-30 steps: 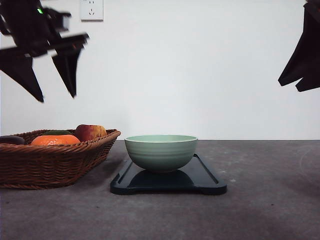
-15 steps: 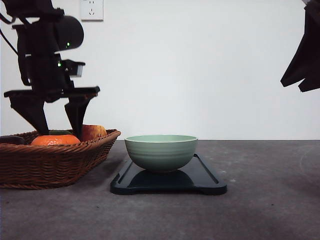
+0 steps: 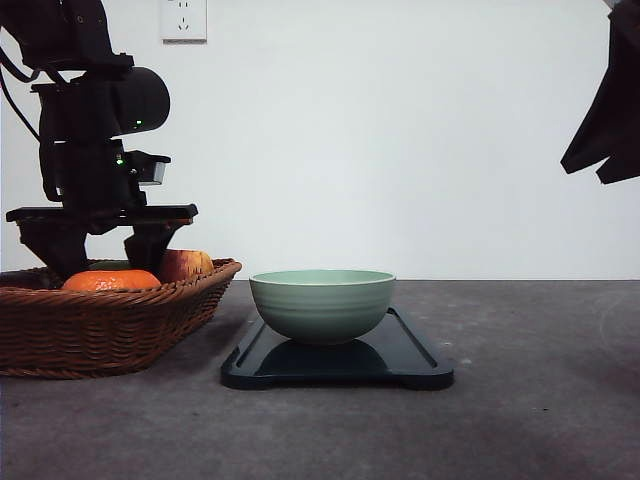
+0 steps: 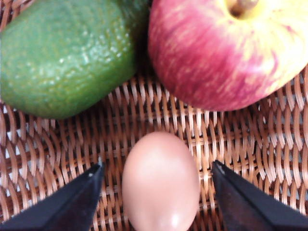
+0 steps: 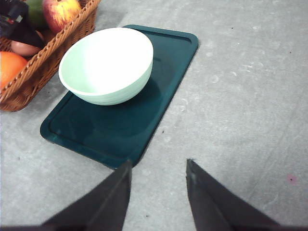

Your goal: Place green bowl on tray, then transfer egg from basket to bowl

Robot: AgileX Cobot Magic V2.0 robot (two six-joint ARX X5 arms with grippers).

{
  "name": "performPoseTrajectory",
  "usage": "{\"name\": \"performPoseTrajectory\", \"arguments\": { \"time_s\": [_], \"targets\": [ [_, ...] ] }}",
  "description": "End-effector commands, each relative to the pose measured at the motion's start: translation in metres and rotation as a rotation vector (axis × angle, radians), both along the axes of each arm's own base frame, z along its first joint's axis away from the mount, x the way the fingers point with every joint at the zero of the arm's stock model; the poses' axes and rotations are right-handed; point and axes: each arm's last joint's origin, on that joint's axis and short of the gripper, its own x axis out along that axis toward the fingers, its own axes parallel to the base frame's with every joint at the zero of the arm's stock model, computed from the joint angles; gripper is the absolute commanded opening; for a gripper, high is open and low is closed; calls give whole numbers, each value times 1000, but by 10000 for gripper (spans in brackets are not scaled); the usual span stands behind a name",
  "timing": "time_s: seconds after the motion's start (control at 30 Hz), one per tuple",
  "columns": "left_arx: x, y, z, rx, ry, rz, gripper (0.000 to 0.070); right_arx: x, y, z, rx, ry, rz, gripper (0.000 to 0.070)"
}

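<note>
Straddling the egg (image 4: 161,180) with parted fingers, left gripper (image 4: 156,192) tips hidden inside basket (image 3: 100,325)

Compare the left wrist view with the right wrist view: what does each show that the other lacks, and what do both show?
Left wrist view alone: the open left gripper with one finger on each side of the egg, untouched, and the green avocado close up.
Right wrist view alone: the green bowl standing on the tray, the grey table, an orange and the open right gripper, empty above the table.
Both: the basket weave, the apple and the egg.
</note>
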Motion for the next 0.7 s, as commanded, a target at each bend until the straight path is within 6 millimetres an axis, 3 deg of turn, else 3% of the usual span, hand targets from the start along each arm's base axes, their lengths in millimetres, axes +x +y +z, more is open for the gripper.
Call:
{"name": "performPoseTrajectory", "arguments": {
  "time_s": [0.0,0.07,0.37,0.67],
  "targets": [
    [5,-2,0,5,-10,-7,261,1,1,3,13,-6,-3,214],
    [5,-2,0,5,-7,-7,216,1,1,3,13,-6,-3,214],
    [-1,-1,7,13,14,-10,218,1,1,3,13,-6,-2,214],
    [-28,1,68,-33,-140,-25,218,1,1,3,13,-6,-1,214]
  ]
}}
